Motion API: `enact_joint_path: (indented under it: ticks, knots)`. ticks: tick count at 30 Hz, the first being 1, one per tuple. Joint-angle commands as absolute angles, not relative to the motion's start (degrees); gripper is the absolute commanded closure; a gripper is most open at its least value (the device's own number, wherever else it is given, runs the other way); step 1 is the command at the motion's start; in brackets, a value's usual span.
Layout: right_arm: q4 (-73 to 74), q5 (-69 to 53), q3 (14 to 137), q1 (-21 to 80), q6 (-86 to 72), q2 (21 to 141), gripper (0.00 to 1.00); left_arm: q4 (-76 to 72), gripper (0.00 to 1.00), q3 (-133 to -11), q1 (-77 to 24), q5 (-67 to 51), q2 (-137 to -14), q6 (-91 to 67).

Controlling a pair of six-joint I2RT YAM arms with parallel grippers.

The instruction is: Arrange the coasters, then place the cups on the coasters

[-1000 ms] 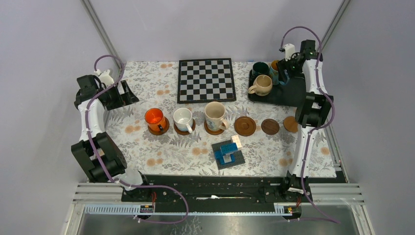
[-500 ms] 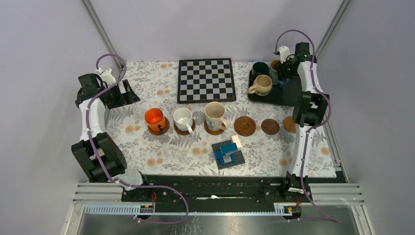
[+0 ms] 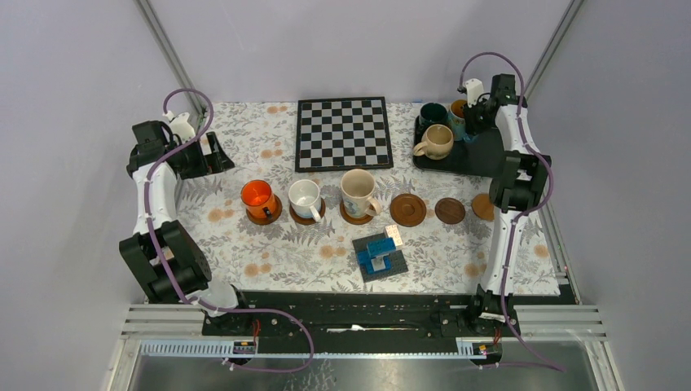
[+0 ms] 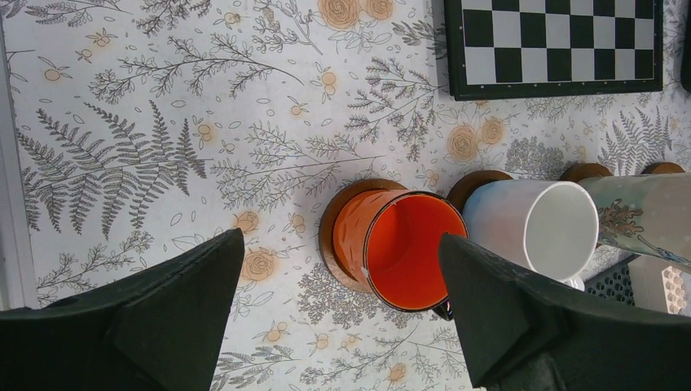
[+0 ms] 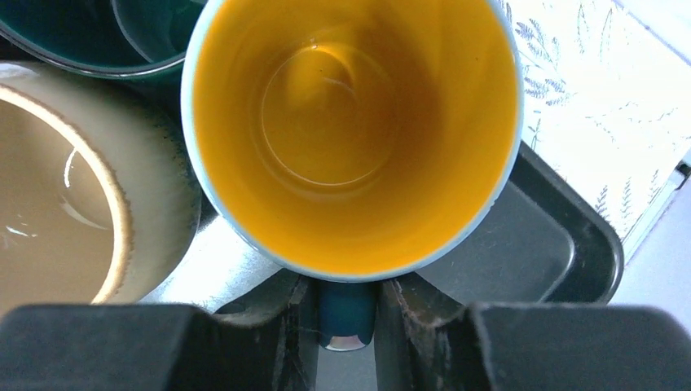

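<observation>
Orange (image 3: 257, 195), white (image 3: 304, 196) and patterned (image 3: 357, 192) cups stand on coasters in a row. Right of them lie three bare coasters (image 3: 407, 209) (image 3: 449, 211) (image 3: 483, 206). The black tray (image 3: 481, 155) holds the beige cup (image 3: 437, 141), the dark green cup (image 3: 433, 115) and the blue cup (image 3: 458, 114). My right gripper (image 5: 346, 318) is shut on the handle of the blue cup (image 5: 350, 130), which is yellow-orange inside. My left gripper (image 4: 341, 240) hangs open above the table at the left, with the orange cup (image 4: 407, 248) below and beyond its fingers.
A chessboard (image 3: 343, 133) lies at the back middle. A grey plate with blue blocks (image 3: 380, 256) sits near the front, below the patterned cup. The beige cup (image 5: 57, 187) and dark green cup (image 5: 106, 32) stand close against the blue one.
The right gripper's jaws have closed on the blue cup's handle, and that arm has moved down slightly. The left arm has barely moved.
</observation>
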State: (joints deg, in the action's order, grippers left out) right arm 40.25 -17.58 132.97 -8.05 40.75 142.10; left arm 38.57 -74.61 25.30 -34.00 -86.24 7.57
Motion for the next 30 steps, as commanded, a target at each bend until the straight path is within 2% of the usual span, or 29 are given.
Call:
enact_joint_path:
  ticks: [1, 9, 12, 24, 30]
  knots:
    - [34.77, -19.27, 126.52, -9.18, 34.1, 134.94, 1.0, 37.44, 0.01, -76.2, 25.22, -34.55, -84.7, 9.04]
    - [14.95, -24.57, 106.44, -11.4, 29.75, 120.53, 1.0, 36.26, 0.01, -76.23, 24.78, -36.22, -85.3, 8.88]
    - [11.03, -25.31, 102.65, -11.6, 28.02, 117.29, 1.0, 35.81, 0.01, -76.18, 24.58, -36.18, -85.19, 8.79]
    - [11.29, -27.33, 96.45, -12.57, 27.17, 105.6, 1.0, 35.59, 0.01, -78.11, 22.0, -37.07, -85.56, 9.62]
    - [14.4, -31.25, 89.27, -12.42, 26.39, 95.96, 1.0, 35.17, 0.01, -78.26, 19.54, -36.44, -84.82, 9.43]
